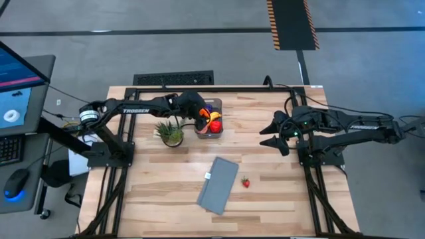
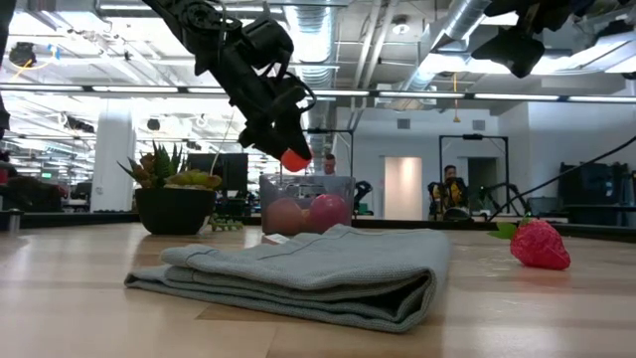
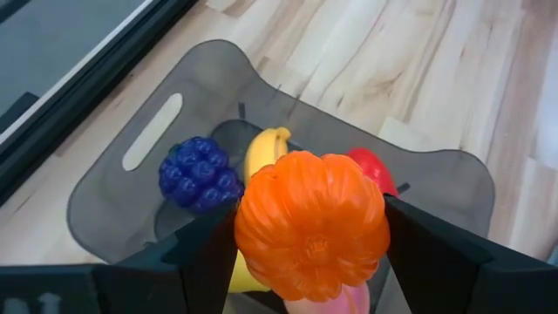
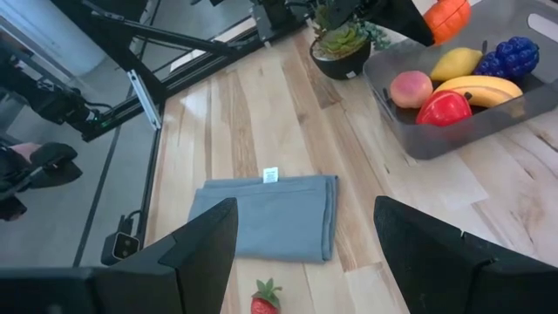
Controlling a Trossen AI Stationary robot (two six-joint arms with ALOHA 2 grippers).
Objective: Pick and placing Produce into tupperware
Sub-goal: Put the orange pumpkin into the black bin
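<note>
Left gripper [image 3: 311,228] is being shown clamped on the orange [image 3: 312,225], which is being held just above the tupperware [image 1: 209,118] at the table's far middle. Grapes [image 3: 200,174], banana [image 4: 478,88], lemon [image 4: 457,63], peach [image 4: 411,88] and a red piece [image 4: 444,107] are being contained in the tub. A strawberry [image 1: 246,182] is being left on the wood beside a folded grey cloth [image 1: 218,184]. Right gripper [image 1: 271,135] is being held unclenched and empty over the table's right side.
</note>
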